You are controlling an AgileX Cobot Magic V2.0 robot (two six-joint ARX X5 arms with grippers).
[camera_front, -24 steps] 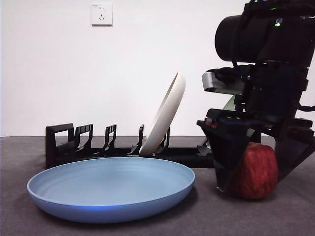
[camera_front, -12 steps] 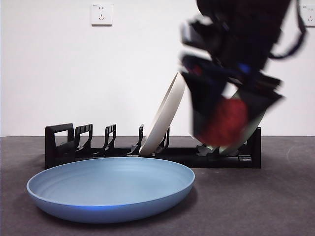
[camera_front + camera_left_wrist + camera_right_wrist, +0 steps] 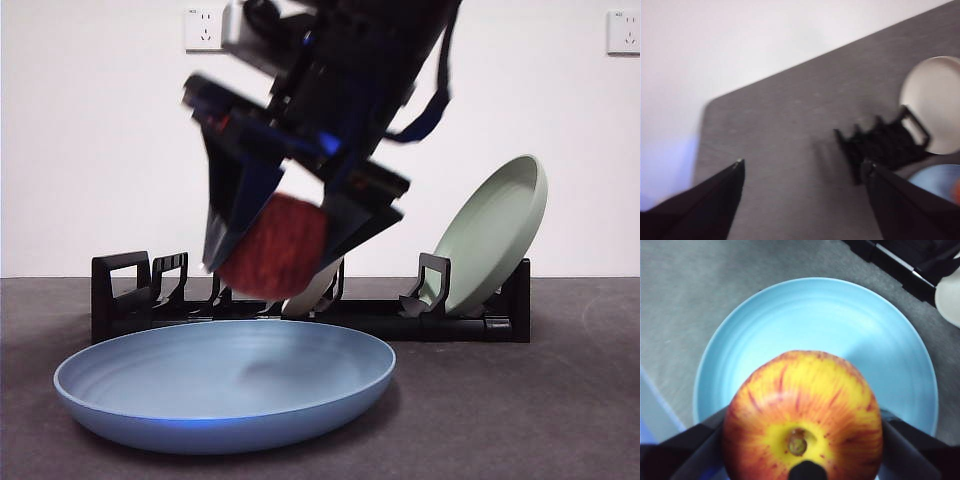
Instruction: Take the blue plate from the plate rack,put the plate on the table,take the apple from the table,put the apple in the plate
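My right gripper [image 3: 285, 240] is shut on the dark-red apple [image 3: 275, 245] and holds it in the air above the blue plate [image 3: 225, 385], which lies flat on the table [image 3: 520, 410]. In the right wrist view the apple [image 3: 802, 412], yellow around its stem, fills the space between the jaws with the blue plate [image 3: 840, 325] below it. The black plate rack [image 3: 130, 290] stands behind the plate, by the wall. My left gripper [image 3: 802, 172] is open and empty, high above the table; its view shows the rack [image 3: 880, 147] and a bit of the blue plate [image 3: 937, 180].
A sage-green plate [image 3: 490, 235] leans in the rack's right end. A cream-white plate [image 3: 312, 293] in the rack is mostly hidden behind my right gripper; it shows in the left wrist view [image 3: 935, 97]. A white wall with sockets [image 3: 205, 28] is behind.
My right gripper has lifted the apple off the table at the right and carried it left, to above the blue plate. The sage-green plate has come into view.
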